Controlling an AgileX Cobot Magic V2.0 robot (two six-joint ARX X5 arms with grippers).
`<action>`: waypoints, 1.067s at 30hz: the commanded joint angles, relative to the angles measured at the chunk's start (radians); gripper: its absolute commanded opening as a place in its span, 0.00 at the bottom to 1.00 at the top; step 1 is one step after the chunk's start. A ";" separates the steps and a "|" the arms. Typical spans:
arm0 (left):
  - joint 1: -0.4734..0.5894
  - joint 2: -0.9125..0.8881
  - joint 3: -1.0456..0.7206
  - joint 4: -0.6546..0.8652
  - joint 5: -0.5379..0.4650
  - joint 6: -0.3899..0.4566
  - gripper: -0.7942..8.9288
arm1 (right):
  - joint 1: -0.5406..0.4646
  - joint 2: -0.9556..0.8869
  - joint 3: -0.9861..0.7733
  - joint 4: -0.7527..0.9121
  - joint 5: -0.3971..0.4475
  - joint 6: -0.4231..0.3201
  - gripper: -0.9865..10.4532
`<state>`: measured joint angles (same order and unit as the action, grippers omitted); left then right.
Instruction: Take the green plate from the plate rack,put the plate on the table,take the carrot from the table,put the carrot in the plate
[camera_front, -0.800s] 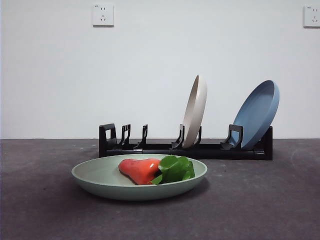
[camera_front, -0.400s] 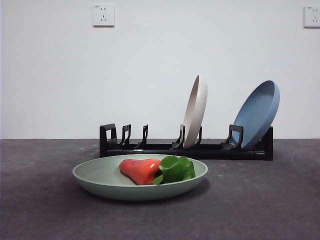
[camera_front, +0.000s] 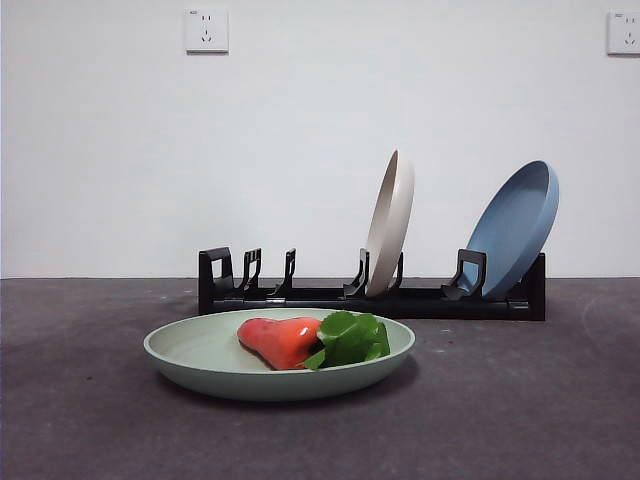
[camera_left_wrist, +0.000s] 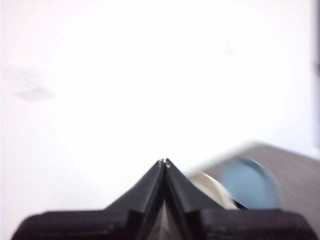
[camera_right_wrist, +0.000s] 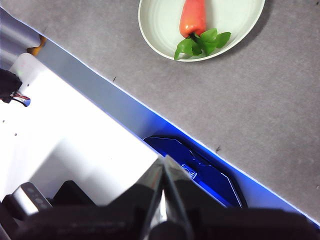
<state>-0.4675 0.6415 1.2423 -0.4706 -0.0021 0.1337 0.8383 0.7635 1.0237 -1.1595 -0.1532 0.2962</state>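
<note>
task reads complete — the carrot (camera_front: 280, 341) lies in the green plate (camera_front: 200, 362), in front of the plate rack (camera_front: 330, 296); left gripper (camera_left_wrist: 164, 162) and right gripper (camera_right_wrist: 163, 159) closed, empty, withdrawn — no further move required.

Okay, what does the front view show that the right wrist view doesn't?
Only the front view shows the plate rack, with the cream-white plate and the blue plate standing in it, and two wall sockets.

Only the right wrist view shows the right gripper, jaws closed and holding nothing, off the table's edge.

Both show the green plate lying flat on the table, with the carrot in it.
</note>
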 joint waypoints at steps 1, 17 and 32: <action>0.130 -0.085 -0.135 0.130 0.007 0.043 0.08 | 0.002 -0.001 -0.006 0.002 0.003 0.002 0.09; 0.375 -0.457 -0.944 0.463 0.003 -0.056 0.08 | 0.002 -0.001 -0.006 0.002 0.003 0.002 0.09; 0.379 -0.628 -1.229 0.435 0.004 -0.083 0.08 | 0.002 -0.001 -0.006 0.002 0.003 0.002 0.09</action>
<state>-0.0925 0.0219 0.0292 -0.0273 0.0025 0.0658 0.8383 0.7635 1.0237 -1.1595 -0.1535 0.2962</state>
